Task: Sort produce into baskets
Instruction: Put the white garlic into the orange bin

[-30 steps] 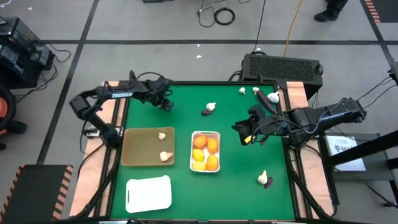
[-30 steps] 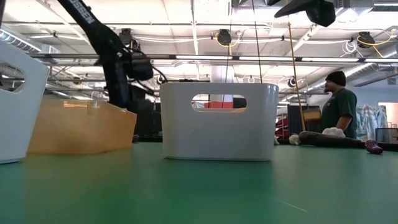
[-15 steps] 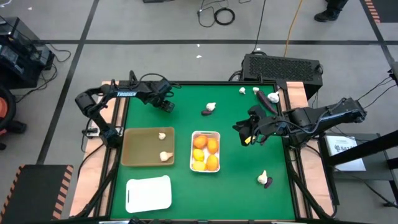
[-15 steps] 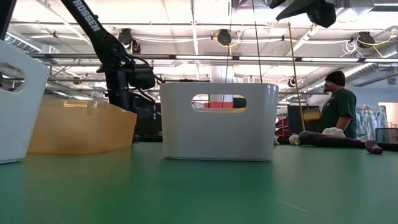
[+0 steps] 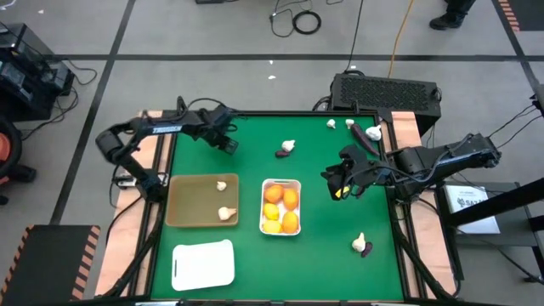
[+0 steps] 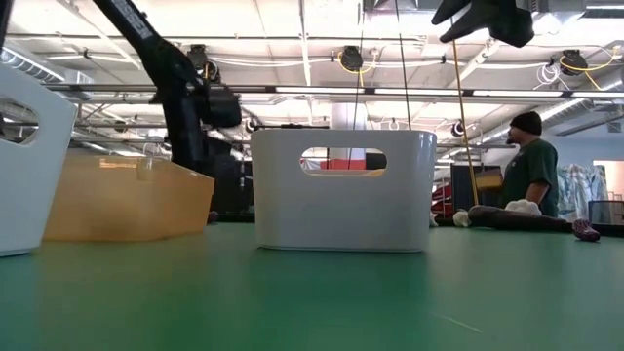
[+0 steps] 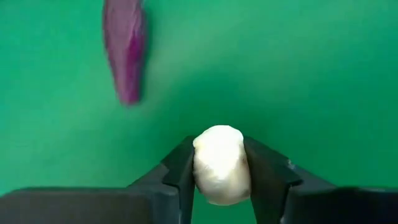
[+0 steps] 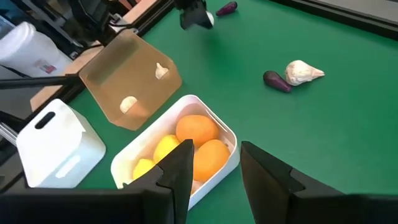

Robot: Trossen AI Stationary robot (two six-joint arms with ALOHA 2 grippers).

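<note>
My left gripper [image 5: 228, 144] is at the far left of the green mat, above it, shut on a whitish garlic bulb [image 7: 221, 165]. A dark purple vegetable [image 7: 124, 50] lies on the mat beneath it. My right gripper [image 5: 336, 183] is open and empty, in the air right of the white tray [image 5: 280, 206] that holds several orange and yellow fruits [image 8: 199, 146]. The tan tray [image 5: 202, 201] holds two garlic bulbs [image 5: 224, 200]. A second white tray [image 5: 204, 263] sits at the near left. My left gripper pinches the garlic bulb's two opposite sides [image 7: 198, 167] between its two fingers [image 7: 180, 171]. The fingers come from above, pointing down. The bulb is lifted clear of the mat.
Loose on the mat are a garlic bulb [image 5: 289, 145] with a purple vegetable [image 5: 280, 154] at the far middle, another such pair [image 5: 361, 245] at the near right, and bulbs [image 5: 340, 124] and a purple vegetable [image 5: 372, 133] at the far right corner. A person [image 6: 531, 166] stands beyond the table.
My left gripper has closed on the garlic bulb and is about where it was. My right gripper has edged slightly toward the table's right edge and stays open.
</note>
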